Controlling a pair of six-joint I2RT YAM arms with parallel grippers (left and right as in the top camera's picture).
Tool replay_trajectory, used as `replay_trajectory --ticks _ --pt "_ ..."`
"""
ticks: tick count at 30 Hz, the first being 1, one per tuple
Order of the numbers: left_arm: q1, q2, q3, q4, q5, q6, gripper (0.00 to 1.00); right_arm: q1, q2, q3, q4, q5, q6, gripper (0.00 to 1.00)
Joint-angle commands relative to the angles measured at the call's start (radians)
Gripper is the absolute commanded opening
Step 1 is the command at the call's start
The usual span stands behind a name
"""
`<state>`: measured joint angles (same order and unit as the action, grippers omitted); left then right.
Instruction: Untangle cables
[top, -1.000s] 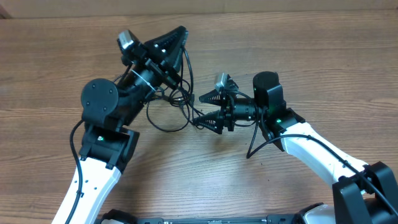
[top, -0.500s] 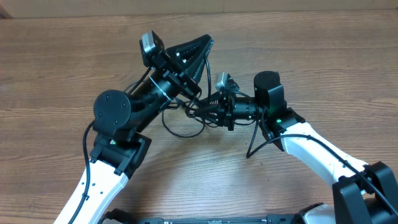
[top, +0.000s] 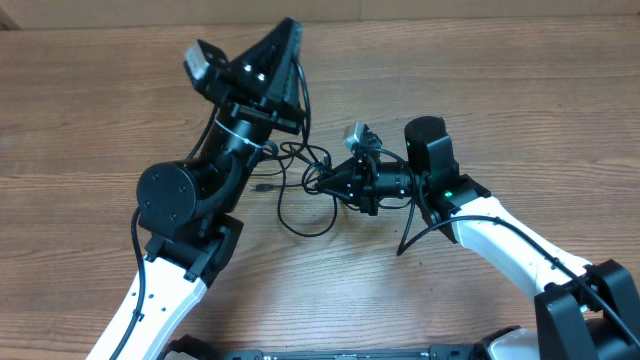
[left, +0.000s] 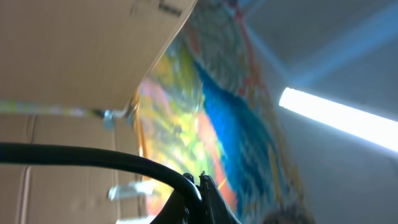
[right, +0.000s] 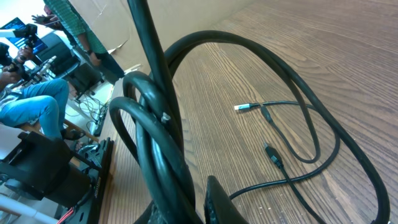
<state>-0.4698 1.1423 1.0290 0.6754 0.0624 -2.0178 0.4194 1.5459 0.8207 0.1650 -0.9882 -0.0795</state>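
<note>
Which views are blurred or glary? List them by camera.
Overhead: sharp, evenly lit table. Left wrist: tilted upward, smeared colours, light strip blown out. Right wrist: the cables loom large and soft up close, crisper farther out on the wood.

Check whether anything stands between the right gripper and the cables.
Nothing visible does. The right gripper is shut on the cables at the tangle, with no other thing between its fingers and them. The left gripper, raised and tilted upward, is shut on another strand of the same tangle.

Evenly bright overhead, left wrist blurred, strip light (left: 339, 118) glaring
</note>
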Motion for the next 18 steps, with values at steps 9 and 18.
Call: replay_trajectory --ticks 9,18 --pt "0.0 -0.005 0.019 0.001 -0.533 0.1 0.04 0.002 0.002 0.01 -0.048 0.0 -0.005 0.08" --pt "0.0 -0.005 0.019 -0.355 -0.813 0.157 0.14 0.002 0.002 0.01 -0.047 0.0 -0.005 0.05"
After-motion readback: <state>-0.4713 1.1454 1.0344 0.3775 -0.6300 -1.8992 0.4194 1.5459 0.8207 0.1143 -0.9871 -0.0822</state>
